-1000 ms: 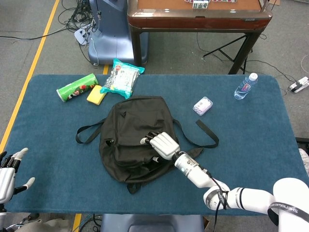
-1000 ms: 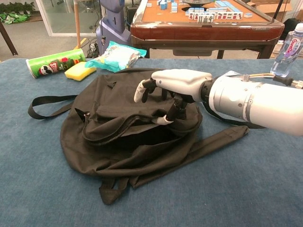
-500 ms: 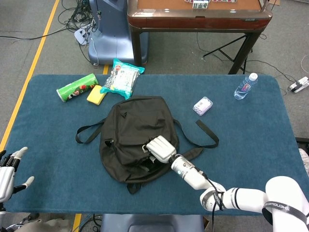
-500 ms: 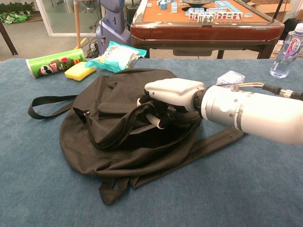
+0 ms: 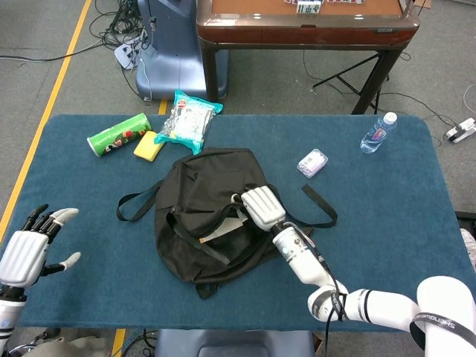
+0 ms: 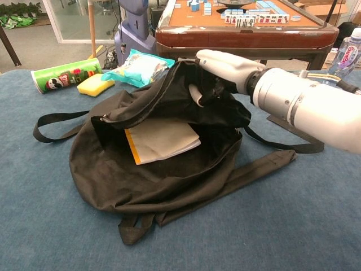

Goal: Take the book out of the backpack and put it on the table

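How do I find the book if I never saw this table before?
Find the black backpack in the middle of the blue table. The right hand holds its flap up, and inside lies the book, pale with an orange edge, the only light thing in there.

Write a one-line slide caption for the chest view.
Right hand lifts the backpack flap, exposing the book inside.

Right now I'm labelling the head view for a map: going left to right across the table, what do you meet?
left hand → chips can → sponge → snack bag → small case → water bottle
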Tool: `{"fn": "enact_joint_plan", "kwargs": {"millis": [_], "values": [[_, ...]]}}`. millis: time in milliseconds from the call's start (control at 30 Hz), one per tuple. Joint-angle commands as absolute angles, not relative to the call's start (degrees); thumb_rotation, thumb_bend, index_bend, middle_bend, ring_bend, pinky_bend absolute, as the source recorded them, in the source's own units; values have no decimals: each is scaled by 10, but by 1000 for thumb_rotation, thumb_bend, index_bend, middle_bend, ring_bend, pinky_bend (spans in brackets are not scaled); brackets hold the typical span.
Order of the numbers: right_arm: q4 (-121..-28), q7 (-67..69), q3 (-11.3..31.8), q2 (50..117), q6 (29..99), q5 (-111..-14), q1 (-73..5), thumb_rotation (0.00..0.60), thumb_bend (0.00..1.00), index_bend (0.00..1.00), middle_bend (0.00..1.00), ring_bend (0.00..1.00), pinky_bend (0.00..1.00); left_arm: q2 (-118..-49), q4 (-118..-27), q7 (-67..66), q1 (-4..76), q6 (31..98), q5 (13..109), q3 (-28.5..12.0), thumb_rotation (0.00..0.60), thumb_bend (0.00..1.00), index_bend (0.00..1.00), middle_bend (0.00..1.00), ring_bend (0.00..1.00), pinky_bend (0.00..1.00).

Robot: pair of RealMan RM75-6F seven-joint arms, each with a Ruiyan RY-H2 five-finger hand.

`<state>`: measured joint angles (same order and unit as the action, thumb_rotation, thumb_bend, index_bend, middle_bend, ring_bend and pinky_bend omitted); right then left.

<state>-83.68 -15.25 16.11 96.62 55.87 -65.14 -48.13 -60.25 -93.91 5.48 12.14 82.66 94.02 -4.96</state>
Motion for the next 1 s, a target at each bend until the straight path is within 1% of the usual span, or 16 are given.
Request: {"fn": "enact_joint_plan", "kwargs": {"millis": [33, 67, 133, 167, 200, 333, 533, 667, 1000], "values": [[-752, -155, 235, 1022, 533, -610, -545, 600, 639, 699, 507, 430, 543, -598, -940, 123, 173, 811, 1000, -58, 600, 206, 288, 344, 327, 240], [-700, -162, 263, 1047, 508, -582, -581, 600, 639, 698, 508, 430, 550, -601, -941, 127, 182, 809, 1007, -60, 600, 205, 316, 386, 360, 278], [-645, -167, 287, 1074, 495, -558, -616, 600, 639, 698, 508, 430, 559, -609, -942, 130, 200, 806, 1029, -62, 600, 206, 356, 425, 389, 338], [-638, -165, 278, 1081, 509, -559, -607, 600, 639, 698, 508, 430, 562, -615, -941, 133, 213, 804, 1045, -62, 600, 206, 378, 446, 406, 373], [-631, -163, 280, 1086, 514, -562, -612, 600, 639, 698, 509, 430, 565, -620, -940, 136, 223, 801, 1057, -62, 600, 206, 392, 459, 416, 387], [-595, -158, 298, 1108, 529, -545, -628, 600, 641, 699, 509, 430, 573, -651, -930, 161, 272, 771, 1086, -61, 600, 206, 420, 480, 433, 403], [-572, -169, 316, 1121, 536, -522, -648, 600, 642, 699, 508, 430, 585, -700, -905, 188, 329, 723, 1084, -60, 600, 206, 431, 481, 435, 418], [-565, -173, 320, 1125, 536, -512, -656, 600, 642, 699, 509, 430, 586, -729, -884, 168, 349, 709, 1079, -60, 600, 205, 431, 481, 435, 419], [-592, -153, 295, 1111, 545, -522, -631, 600, 642, 699, 509, 430, 586, -732, -873, 137, 347, 711, 1035, -52, 600, 206, 421, 481, 430, 419]]}}
